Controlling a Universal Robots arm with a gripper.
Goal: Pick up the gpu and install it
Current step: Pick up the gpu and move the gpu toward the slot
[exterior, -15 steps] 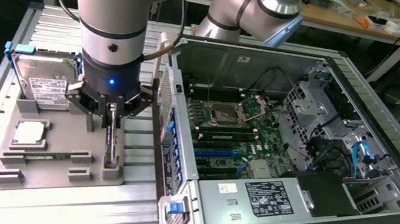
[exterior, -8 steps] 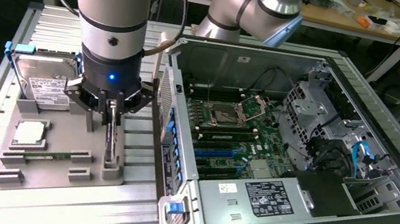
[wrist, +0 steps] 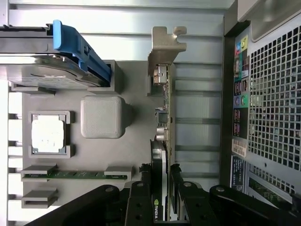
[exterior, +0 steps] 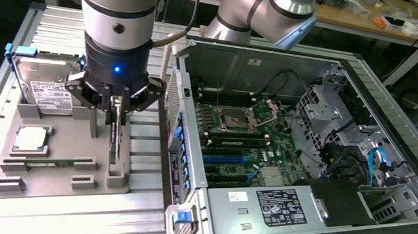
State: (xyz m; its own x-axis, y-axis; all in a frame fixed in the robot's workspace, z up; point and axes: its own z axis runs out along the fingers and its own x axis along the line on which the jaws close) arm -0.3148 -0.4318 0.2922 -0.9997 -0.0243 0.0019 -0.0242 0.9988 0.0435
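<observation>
Grey moulded tray (exterior: 65, 133) on the slatted bench (exterior: 135, 221) carried the gpu (exterior: 114, 146), which stood on its long edge in a slot on the side of the tray nearest the open case (exterior: 283, 66). The card is now lifted just clear of that slot. The gripper (exterior: 114, 116) is directly over it, and the fingers (wrist: 141, 197) are closed on the gpu, one pad on each flat face, at the cooler end away from the silvery bracket (wrist: 165, 44). Assessment of handling: the card appears thin, stiff and light, and should not sag under its own weight. It is fragile, however. The exposed board along its length carries small components, and the bottom edge connector will not tolerate scraping or twisting. The cooler face looks smooth and may slip if clamped lightly. The present hold across the two broad faces at the cooler body is judged sound, since it avoids the bare components. Being off-centre, it may let the bracket end tip. A hard drive (exterior: 46, 88) and a memory stick (exterior: 48, 162) also sit in the tray, well apart from the card.
</observation>
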